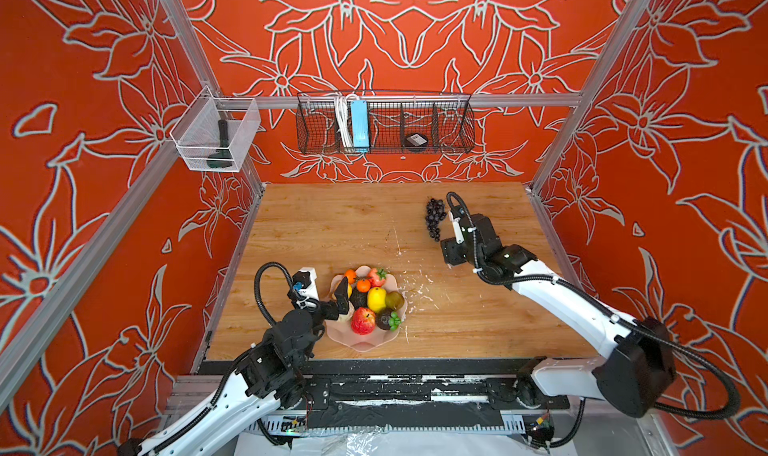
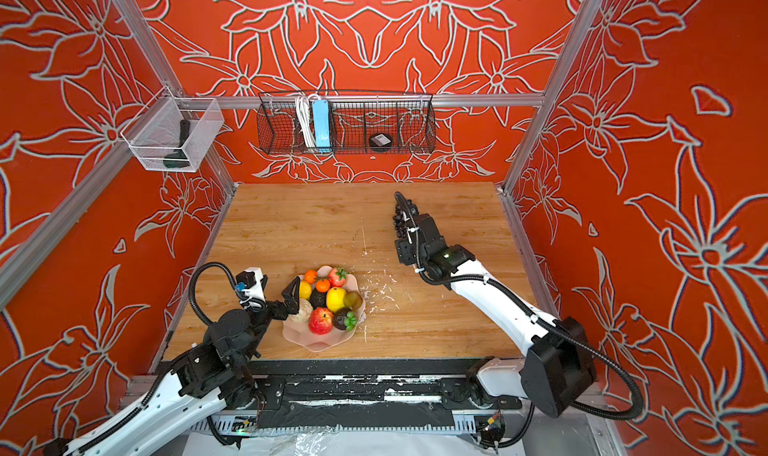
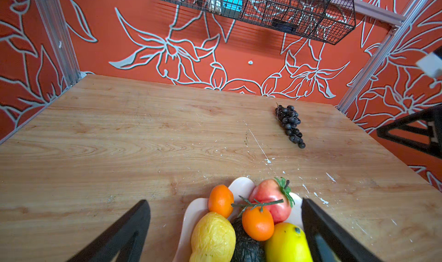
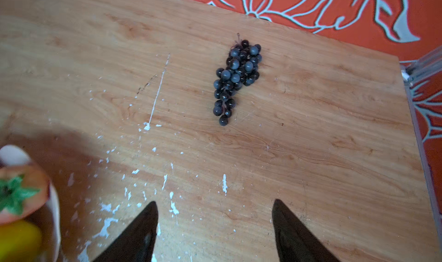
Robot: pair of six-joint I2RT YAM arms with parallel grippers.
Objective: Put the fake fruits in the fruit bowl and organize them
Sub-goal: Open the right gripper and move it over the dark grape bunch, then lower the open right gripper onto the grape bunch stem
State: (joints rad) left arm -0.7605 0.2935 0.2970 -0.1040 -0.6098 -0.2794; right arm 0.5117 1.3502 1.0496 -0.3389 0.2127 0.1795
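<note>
Table (image 1: pixel 332 225): light wood grain, scuffed, with white flecks (image 1: pixel 419 285)
Wire basket (image 1: pixel 453 129): black, hung on the back rail (image 1: pixel 519 99), divided into compartments
Basket contents: blue power strip (image 1: pixel 358 123) upright beside a white cable (image 1: pixel 341 121); a small black labelled item (image 1: pixel 416 140) in a separate compartment to the right
Mesh bin (image 1: pixel 245 129): white, left corner, holds a dark handled tool (image 1: pixel 220 146)
Walls (image 1: pixel 415 29): red-orange, pale floral outlines

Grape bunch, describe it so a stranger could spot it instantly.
On the wooden table, look toward the far right, away from the pink fruit bowl. The grape bunch lies alone: a dark cluster of small beads, the only fruit outside the bowl.
</note>
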